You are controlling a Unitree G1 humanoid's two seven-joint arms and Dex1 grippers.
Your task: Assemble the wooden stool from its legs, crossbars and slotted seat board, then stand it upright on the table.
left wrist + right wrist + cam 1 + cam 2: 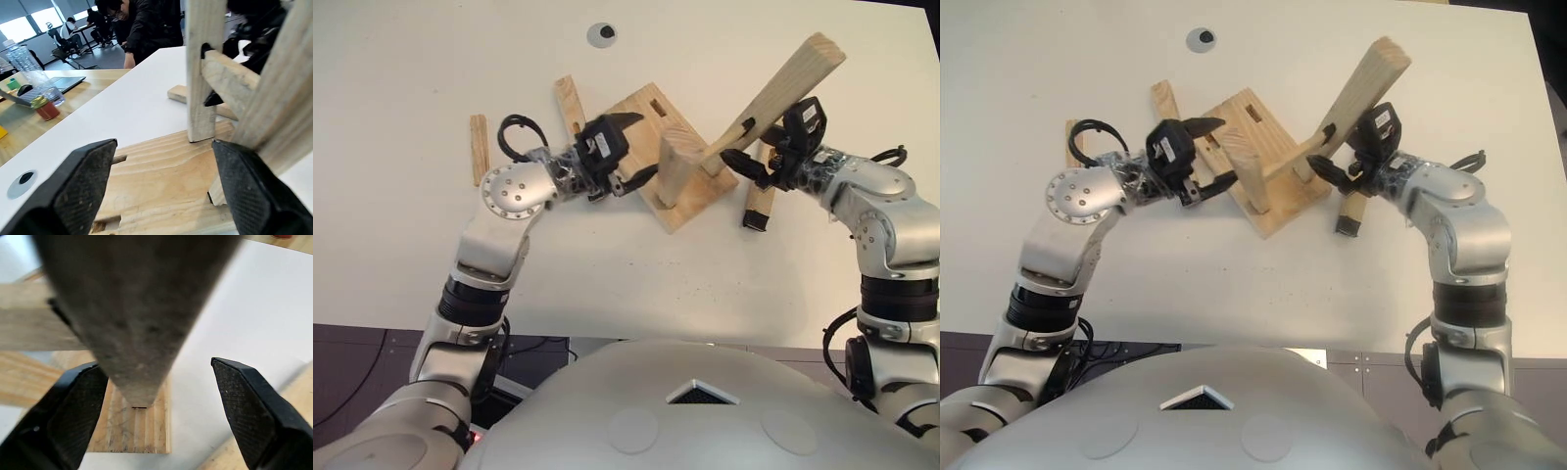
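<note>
The slotted seat board [690,201] lies flat on the white table. One leg [677,162] stands upright in it. A second, longer leg [785,86] leans away to the right, and a short crossbar [721,155] joins the two. My left gripper [646,145] is open at the board's left edge, its fingers [83,188] above the board [161,186] without touching it. My right gripper [737,140] is open around the lower part of the leaning leg [137,308], which sits close to one finger [68,411] with a wide gap to the other.
Loose wooden pieces lie around: one [570,103] behind the left gripper, a short one [480,147] at the far left, and another [761,204] under the right wrist. A small round black-and-white disc [601,35] rests at the back. The near table is bare.
</note>
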